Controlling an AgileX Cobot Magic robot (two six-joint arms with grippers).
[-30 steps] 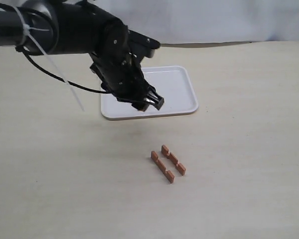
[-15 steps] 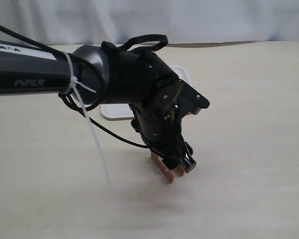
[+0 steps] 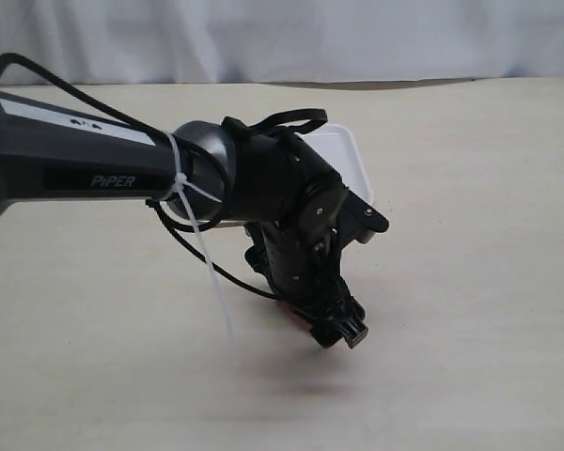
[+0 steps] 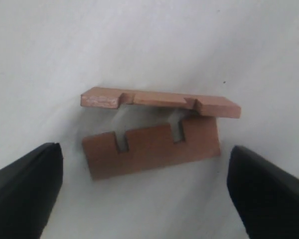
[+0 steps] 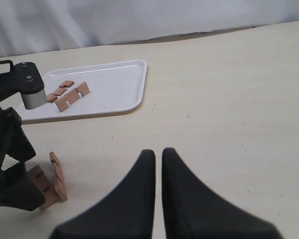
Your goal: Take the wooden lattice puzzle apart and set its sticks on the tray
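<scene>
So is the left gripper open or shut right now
Open. In the left wrist view the left gripper has its fingers spread wide on either side of two sticks lying on the table, touching neither.

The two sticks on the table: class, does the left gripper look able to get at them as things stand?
Probably yes. The left gripper is open, a finger on either side of the two sticks, with nothing between them.

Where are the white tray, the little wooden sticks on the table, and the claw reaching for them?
tray (image 5: 119,94): right wrist view, bare floor of the tray.
sticks on the table (image 4: 152,149): left wrist view, face of the nearer notched stick.
left gripper (image 4: 144,191): left wrist view, open gap midway between its two black fingers.
</scene>
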